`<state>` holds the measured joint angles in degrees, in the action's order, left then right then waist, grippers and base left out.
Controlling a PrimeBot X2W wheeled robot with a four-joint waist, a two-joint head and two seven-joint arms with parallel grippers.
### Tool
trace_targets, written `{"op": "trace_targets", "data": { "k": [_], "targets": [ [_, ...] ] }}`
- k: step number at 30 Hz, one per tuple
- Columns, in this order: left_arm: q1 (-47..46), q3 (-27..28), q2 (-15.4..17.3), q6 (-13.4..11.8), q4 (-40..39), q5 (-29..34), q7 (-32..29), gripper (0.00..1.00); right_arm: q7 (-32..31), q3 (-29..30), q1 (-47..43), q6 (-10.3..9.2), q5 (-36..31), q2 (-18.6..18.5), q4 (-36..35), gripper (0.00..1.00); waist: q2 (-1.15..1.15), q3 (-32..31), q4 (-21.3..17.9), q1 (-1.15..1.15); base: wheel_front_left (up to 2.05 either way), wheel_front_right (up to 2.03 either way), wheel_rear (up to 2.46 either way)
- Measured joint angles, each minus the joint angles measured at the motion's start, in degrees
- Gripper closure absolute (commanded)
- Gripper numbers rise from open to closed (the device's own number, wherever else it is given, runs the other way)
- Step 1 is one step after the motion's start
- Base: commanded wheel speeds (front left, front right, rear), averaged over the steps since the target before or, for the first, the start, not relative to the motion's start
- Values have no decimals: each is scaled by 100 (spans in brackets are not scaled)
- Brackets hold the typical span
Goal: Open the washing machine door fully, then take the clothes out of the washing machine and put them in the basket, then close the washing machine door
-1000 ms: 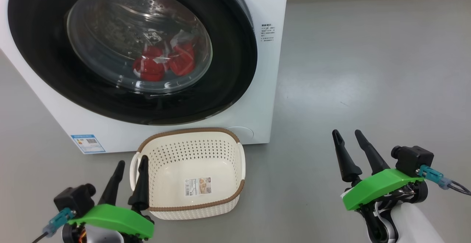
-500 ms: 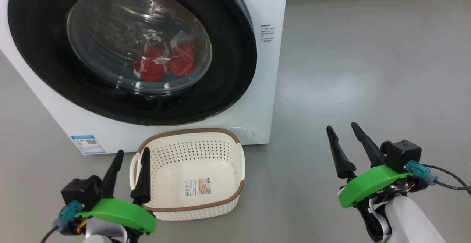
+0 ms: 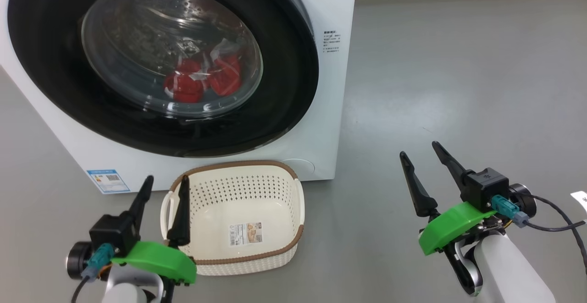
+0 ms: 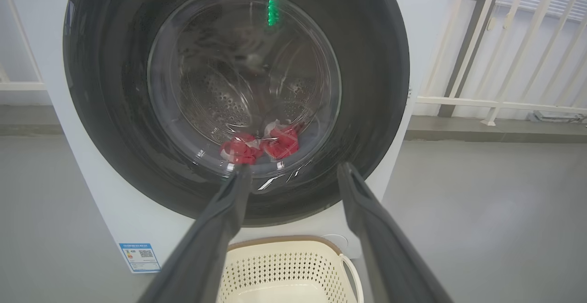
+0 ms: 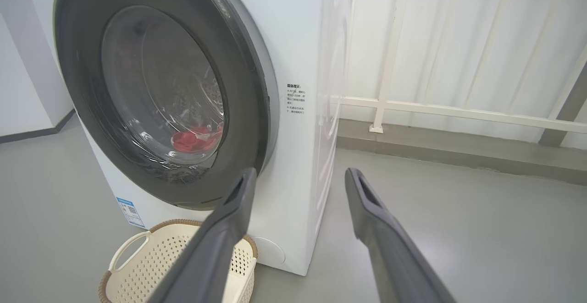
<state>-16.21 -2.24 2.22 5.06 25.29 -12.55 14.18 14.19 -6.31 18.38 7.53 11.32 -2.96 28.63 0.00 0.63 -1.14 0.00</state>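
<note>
Head view: the washing machine door (image 3: 284, 64) is sitting shut, red clothes (image 3: 202, 80) lying behind its glass, the basket (image 3: 247, 188) standing just in front on the floor (image 3: 458, 64), left tool (image 3: 167, 179) and right tool (image 3: 418, 149) hovering wide open, empty.

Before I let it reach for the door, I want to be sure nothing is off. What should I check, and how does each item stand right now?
1. Washing machine door shut, ready to be pulled: ok.
2. Left gripper open, holding nothing: ok.
3. Right gripper open, holding nothing: ok.
4. Basket upright on the floor before the washing machine, nothing in it but a sticker: ok.
5. Red clothes seen inside through the door: ok.
6. Where to grasp the door, and which way it swings: cannot tell.
</note>
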Motion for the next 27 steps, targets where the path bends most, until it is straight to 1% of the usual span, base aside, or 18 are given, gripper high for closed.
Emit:
{"op": "trace_targets", "data": {
  "k": [3, 18, 19, 20, 21, 22, 23, 27],
  "targets": [
    [-69, 1, -1, 0, 9, 91, 13, 0, 13, -3, 71, 0, -94, -2, 16, 0, 0, -7, 4, 0, 0, 0, 0],
    [-69, -37, -1, -29, 24, 31, 13, 0, 29, -19, 76, 0, -83, -7, 21, 0, 0, 53, 6, 0, 0, 0, 0],
    [-69, -56, -1, -51, 24, 27, 13, 0, 29, -33, 76, 0, -70, -7, 23, 45, 0, 64, 10, 0, 0, 0, 0],
    [-69, -76, -1, -51, 24, 21, 13, 0, 29, -42, 76, 0, -8, -5, 31, 59, 0, 77, 16, 0, 0, 0, 0],
    [-69, -101, -1, -51, 25, -22, 13, 0, 29, -41, 76, 0, 64, -4, 43, 80, 0, 93, 24, 0, 0, 0, 0],
    [-69, -119, -3, -51, 25, -108, 13, 0, 29, -34, 79, 0, 147, -5, 52, 80, 0, 115, 32, 0, 0, 0, 0],
    [-73, -129, -2, -51, 24, -185, 13, 0, 29, -29, 88, 0, 280, -7, 56, 99, 0, 143, 39, 0, 0, 0, 0],
    [-136, -156, -2, -47, 19, -233, 13, 0, 29, -26, 337, 0, 1102, -9, 113, 100, 0, 275, 78, 0, 0, 0, 0]
  ]
}}
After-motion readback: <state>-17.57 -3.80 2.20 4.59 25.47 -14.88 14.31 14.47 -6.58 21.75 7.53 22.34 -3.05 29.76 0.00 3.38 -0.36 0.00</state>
